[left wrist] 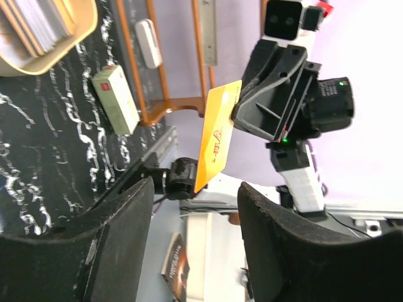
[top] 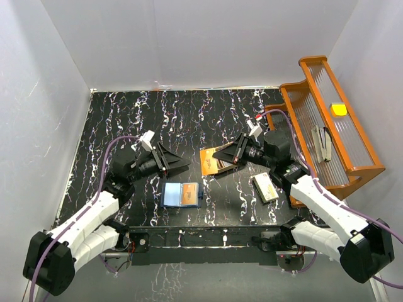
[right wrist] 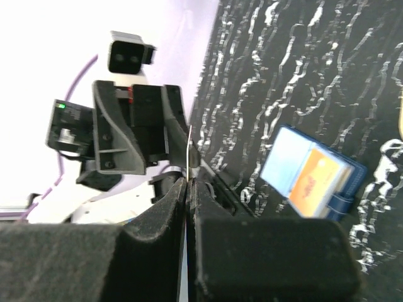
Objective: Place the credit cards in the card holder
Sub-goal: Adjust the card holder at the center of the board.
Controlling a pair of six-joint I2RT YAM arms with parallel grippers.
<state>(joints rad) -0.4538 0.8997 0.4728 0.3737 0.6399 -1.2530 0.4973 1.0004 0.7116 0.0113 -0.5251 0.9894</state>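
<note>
Card holder [top: 181, 194] is seen lying open close to the near edge of the counter, about midway along it, with one orange card [top: 187, 195] already tucked inside. Just to its right a cream-yellow block [top: 266, 187] is laid. Further in, over the counter's middle, a second orange card [left wrist: 217, 138] is pinched by one edge in the right gripper [right wrist: 189, 185], whose jaws are closed tight on it. It is presented towards the left gripper [top: 176, 165], which is spread wide and grips nothing.

A hand-over is judged likely. The card could be twisted loose or dropped if the left fingers [left wrist: 107, 251] are closed before it is centred between them. The unheld holder could also be shoved aside when a card is pushed in. An orange rack [top: 334, 126] is set at the far right corner.
</note>
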